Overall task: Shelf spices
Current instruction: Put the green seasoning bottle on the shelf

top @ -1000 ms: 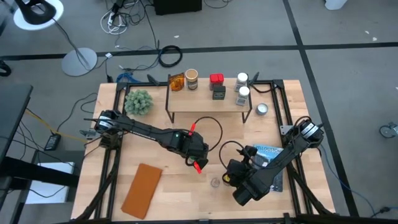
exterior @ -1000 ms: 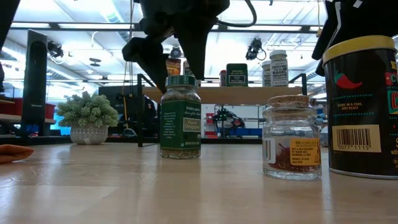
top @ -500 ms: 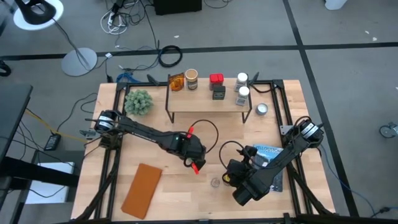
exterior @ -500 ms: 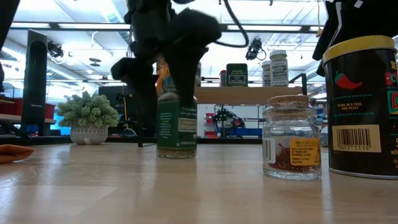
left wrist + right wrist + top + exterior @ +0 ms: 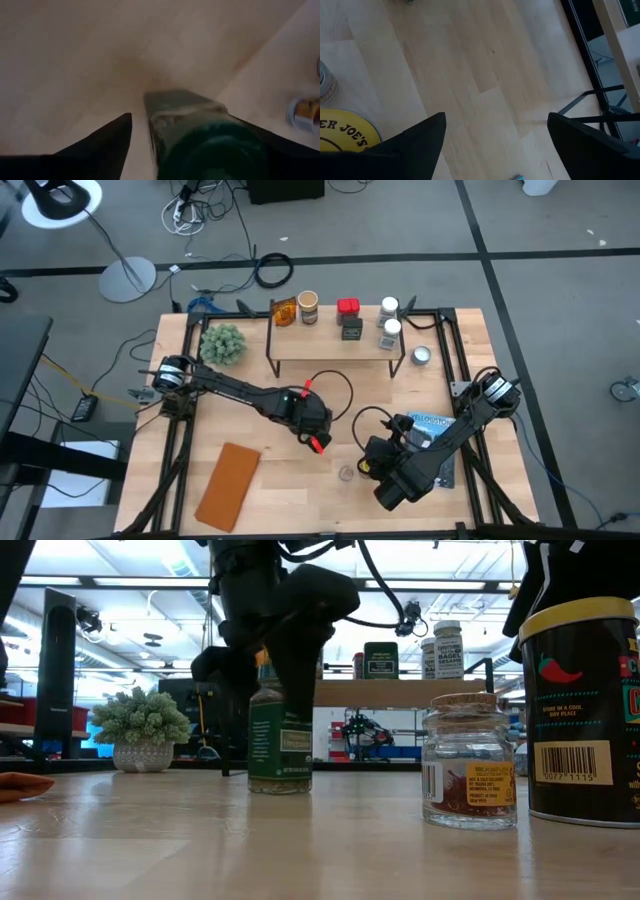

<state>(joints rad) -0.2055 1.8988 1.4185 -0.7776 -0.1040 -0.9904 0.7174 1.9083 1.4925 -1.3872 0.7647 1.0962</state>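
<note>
Left gripper (image 5: 262,690): spread wide, straddling the green-lidded jar (image 5: 279,736) mid-bench; jar looks off-centre in the jaws, closer to one finger.
Right gripper (image 5: 492,145): spread, holding nothing, hovering near the front right over bare bench (image 5: 470,75).
Risk 1: closing off-centre could shove or tip the green jar rather than clamp it.
Risk 2: a tipped jar may roll toward the cork-topped jar (image 5: 470,760) and yellow-lidded tin (image 5: 585,710) at the near edge.
Risk 3: carrying it to the shelf (image 5: 335,345) may knock the jars crowded there.
Count on shelf: 6, as amber packet (image 5: 284,311), tan-lidded jar (image 5: 308,305), red tin (image 5: 347,307), black box (image 5: 351,328), two white-lidded jars (image 5: 389,320).
Count on bench: 3 spices to shelve.
Arms: 2.
</note>
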